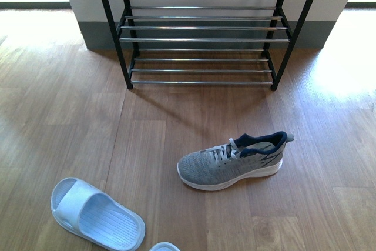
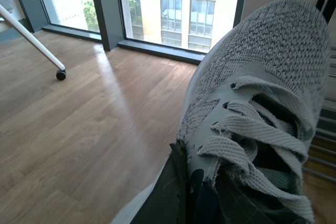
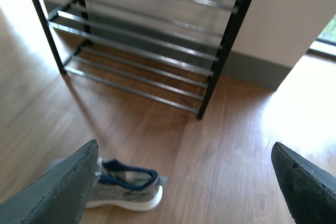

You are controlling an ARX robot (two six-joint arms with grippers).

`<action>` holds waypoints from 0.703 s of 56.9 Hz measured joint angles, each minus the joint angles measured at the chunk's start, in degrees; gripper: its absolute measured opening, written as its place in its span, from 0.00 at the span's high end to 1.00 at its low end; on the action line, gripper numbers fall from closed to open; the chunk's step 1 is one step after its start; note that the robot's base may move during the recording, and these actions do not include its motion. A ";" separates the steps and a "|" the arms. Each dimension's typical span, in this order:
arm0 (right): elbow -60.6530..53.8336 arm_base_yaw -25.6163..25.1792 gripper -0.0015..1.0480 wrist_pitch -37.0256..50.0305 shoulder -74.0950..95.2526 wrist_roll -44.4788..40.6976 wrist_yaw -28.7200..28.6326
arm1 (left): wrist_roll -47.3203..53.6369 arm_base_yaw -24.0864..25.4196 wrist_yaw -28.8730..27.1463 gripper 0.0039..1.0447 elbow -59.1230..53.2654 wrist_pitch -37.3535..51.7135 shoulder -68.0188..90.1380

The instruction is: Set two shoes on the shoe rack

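open floor [image 1: 194,116] is stretching between the rack [image 1: 200,71] and the sneaker [image 1: 232,163] lying before it. the rack's rods [image 1: 202,40] are leaving wide gaps between tiers, its black posts [image 1: 113,33] closing the sides. a slide [image 1: 97,213] is sitting well left, apart from the sneaker.

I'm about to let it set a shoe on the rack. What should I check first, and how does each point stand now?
1. Grip of the left pincer on the grey sneaker: ok, the shoe fills its wrist view, seemingly off the floor.
2. State of the right pincer: ok, open, nothing between its fingers.
3. Room on the shoe rack: ok, no shoe on the rods in view.
4. Pose of the second sneaker: ok, upright on the floor, apart from the rack.
5. Gap from the gripped sneaker to the rack: cannot tell, neither arm shows in the front view.
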 joint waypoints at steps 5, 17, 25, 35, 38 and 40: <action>6.78 0.55 0.09 1.36 16.52 -4.74 1.03 | 0.00 0.00 -0.07 0.99 0.00 0.00 0.00; 23.28 1.25 0.09 -2.40 42.34 -13.07 3.17 | -0.02 0.00 0.15 0.99 0.00 0.00 0.00; 32.30 3.26 0.09 -7.76 53.64 -18.25 2.34 | 0.00 0.00 0.07 0.99 0.00 0.00 0.00; 38.84 5.95 0.09 -9.27 60.96 -23.10 2.62 | -0.02 0.00 0.13 0.99 -0.02 0.00 0.00; 40.15 7.08 0.09 -9.03 62.55 -25.88 2.54 | -0.02 0.00 0.13 0.99 -0.02 0.00 0.00; 40.63 7.61 0.09 -8.94 63.19 -27.50 2.47 | -0.02 0.00 0.13 0.99 0.00 0.00 0.00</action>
